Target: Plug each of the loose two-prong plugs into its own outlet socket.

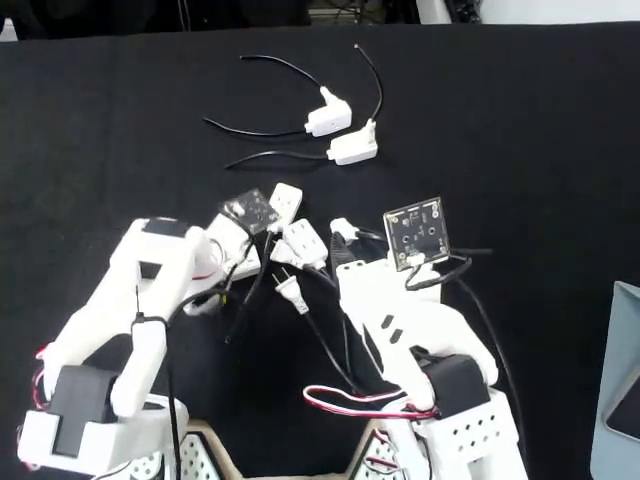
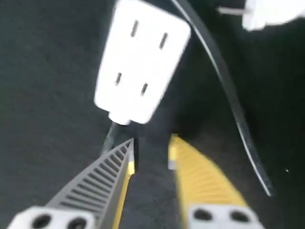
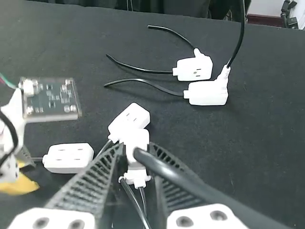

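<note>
Right claw (image 3: 134, 151) clamped on plug (image 3: 136, 168), nose up in the air, mid-surface (image 1: 100, 100) toward near edge. Left claw (image 2: 151, 143) part open, empty, behind double socket (image 2: 138, 62). My worry: small socket unbraced, so I push and it slides away; prongs skew, plug twists in grip. Also spare plug (image 1: 290, 290) lies close by, its lead may snag

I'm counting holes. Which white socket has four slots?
The long socket just ahead of the left claw; the socket by the right claw shows four too.
</note>
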Controlling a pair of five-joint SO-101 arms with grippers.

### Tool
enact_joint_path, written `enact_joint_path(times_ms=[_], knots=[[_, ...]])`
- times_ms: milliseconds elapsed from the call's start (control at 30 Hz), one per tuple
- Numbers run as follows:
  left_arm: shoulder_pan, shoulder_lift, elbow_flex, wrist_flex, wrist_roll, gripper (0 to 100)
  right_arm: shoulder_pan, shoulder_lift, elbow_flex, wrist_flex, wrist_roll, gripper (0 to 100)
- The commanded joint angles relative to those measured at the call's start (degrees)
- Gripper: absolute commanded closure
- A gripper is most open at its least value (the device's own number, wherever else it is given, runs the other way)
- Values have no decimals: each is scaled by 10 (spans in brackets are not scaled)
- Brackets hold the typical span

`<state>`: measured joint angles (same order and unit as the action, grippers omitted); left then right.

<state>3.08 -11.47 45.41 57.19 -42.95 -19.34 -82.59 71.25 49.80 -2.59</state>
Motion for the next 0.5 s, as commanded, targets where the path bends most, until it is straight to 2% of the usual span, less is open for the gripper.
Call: enact_joint_path(times_ms=[0, 167, 300, 467], knots=[[-3, -4, -64, -11, 9, 701, 4, -5, -4, 2, 0, 987], [13, -2, -97, -46, 3, 693, 4, -5, 0, 1, 0, 987], [29, 3, -95, -84, -45, 697, 4, -5, 1, 0, 0, 987], [43, 80, -117, -124, -52, 697, 4, -5, 1, 0, 0, 987]])
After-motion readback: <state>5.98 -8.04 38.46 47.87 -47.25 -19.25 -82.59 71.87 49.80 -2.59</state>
